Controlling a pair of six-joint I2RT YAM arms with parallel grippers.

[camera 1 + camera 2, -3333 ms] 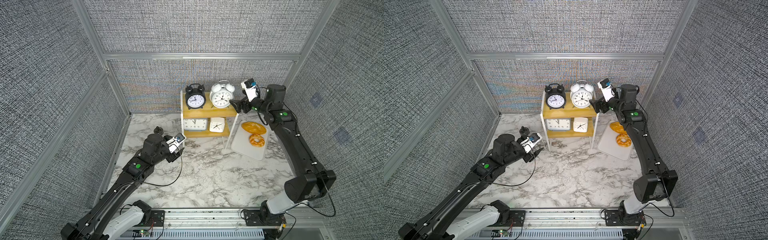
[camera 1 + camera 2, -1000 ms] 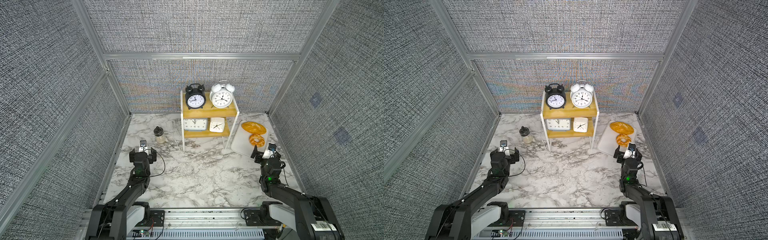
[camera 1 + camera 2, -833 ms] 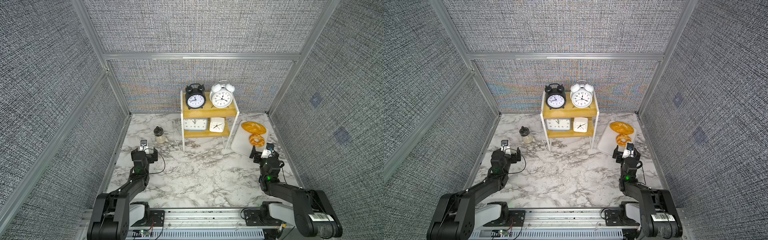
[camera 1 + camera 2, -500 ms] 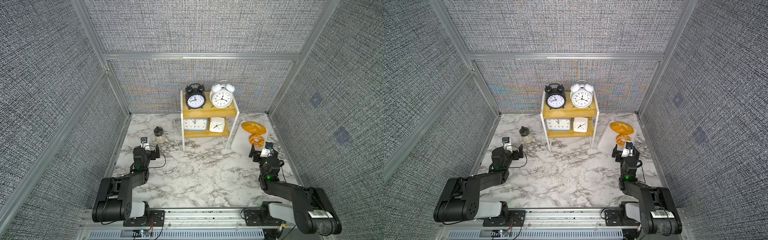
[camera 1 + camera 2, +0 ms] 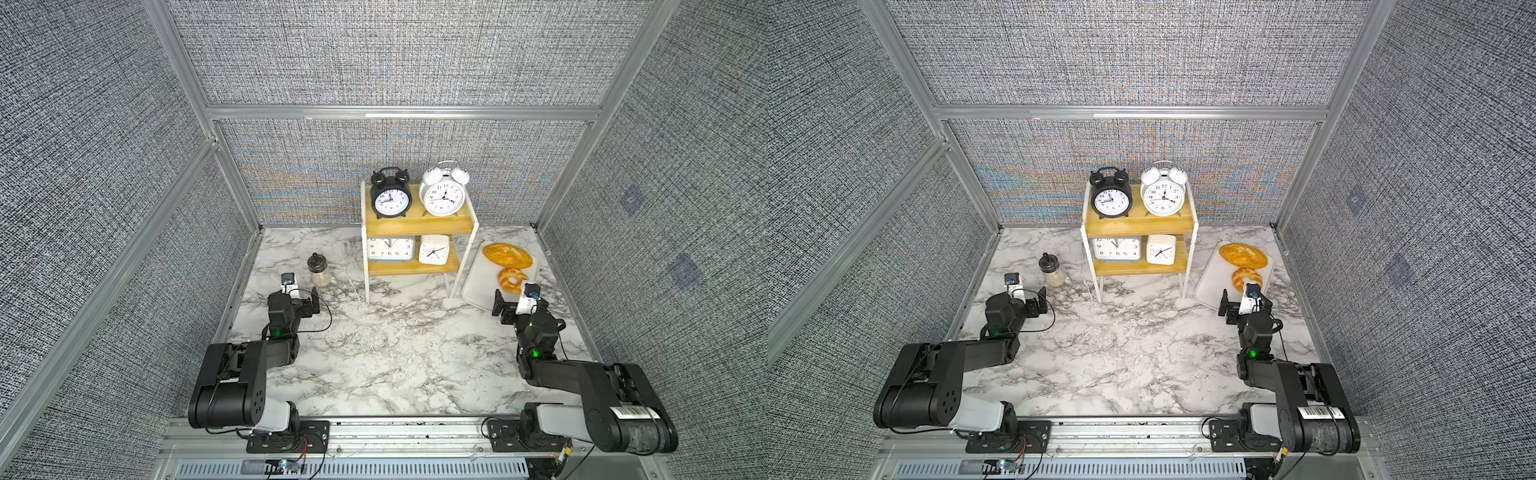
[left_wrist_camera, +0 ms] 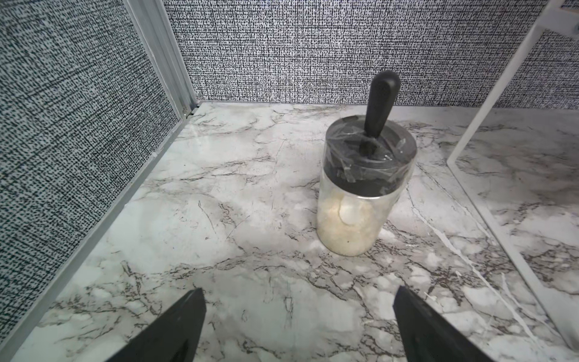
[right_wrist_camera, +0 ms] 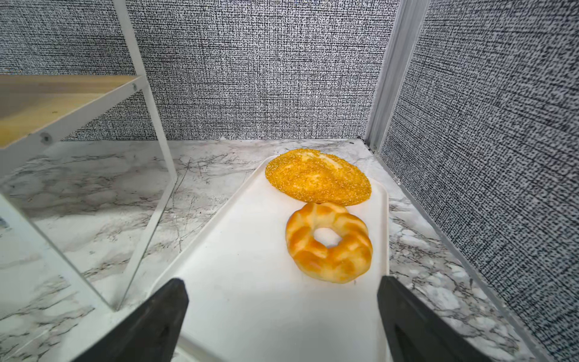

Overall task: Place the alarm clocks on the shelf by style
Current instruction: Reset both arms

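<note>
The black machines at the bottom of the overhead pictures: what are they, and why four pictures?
They are two robot arms, a left arm and a right arm, mounted at the front of a marble table. Two pictures come from a twin camera overhead, so they look nearly alike. The other two come from a camera on each wrist; the black wedges at their edge are the jaws. Both are open, holding nothing. On the table stands a shelf with a black clock and a white round clock on top, a grey-blue clock and a small white clock below. A jar stands near the left arm; a tray with a flat loaf and a ring roll lies near the right arm.
</note>
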